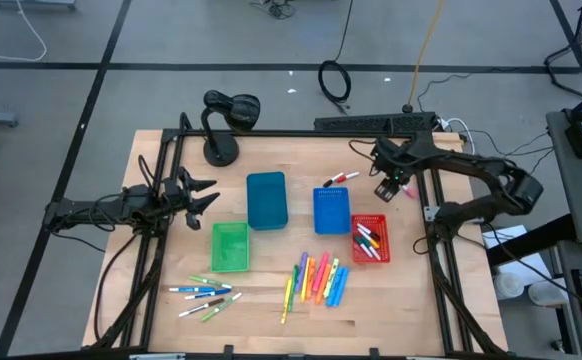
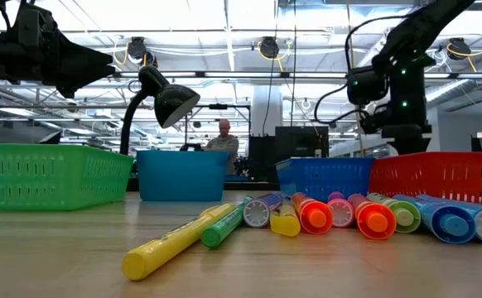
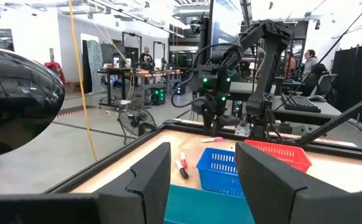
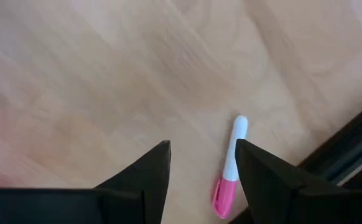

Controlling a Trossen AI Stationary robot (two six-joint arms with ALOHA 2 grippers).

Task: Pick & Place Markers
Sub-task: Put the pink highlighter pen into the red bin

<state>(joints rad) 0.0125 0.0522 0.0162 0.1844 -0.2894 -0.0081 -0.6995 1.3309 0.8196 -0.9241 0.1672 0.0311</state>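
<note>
Your right gripper [image 4: 199,165] hangs over the far right part of the table [image 1: 271,300], fingers spread and pinching nothing. A white marker with a pink cap [image 4: 229,168] lies flat on the wood just beside one fingertip, outside the gap, so the jaws are not yet lined up on it. Its pose reads as an approach from above; you would likely need to shift sideways before closing.

Near that gripper, toward the table's middle, a red-capped and a black-capped marker lie loose. The red bin [image 1: 370,238], on the near side of it, already holds several markers, probably the drop point for this side.

Your left gripper [image 1: 199,193] waits above the left part of the table, fingers apart and empty, pointed toward the teal bin [image 1: 266,200]. The green bin [image 1: 230,246] sits just nearer than it.

Well away from both grippers, along the near edge, a row of neon markers [image 1: 318,280] and a scatter of white-bodied markers [image 1: 203,294] remain unsorted. The blue bin [image 1: 331,211] stands between teal and red.
</note>
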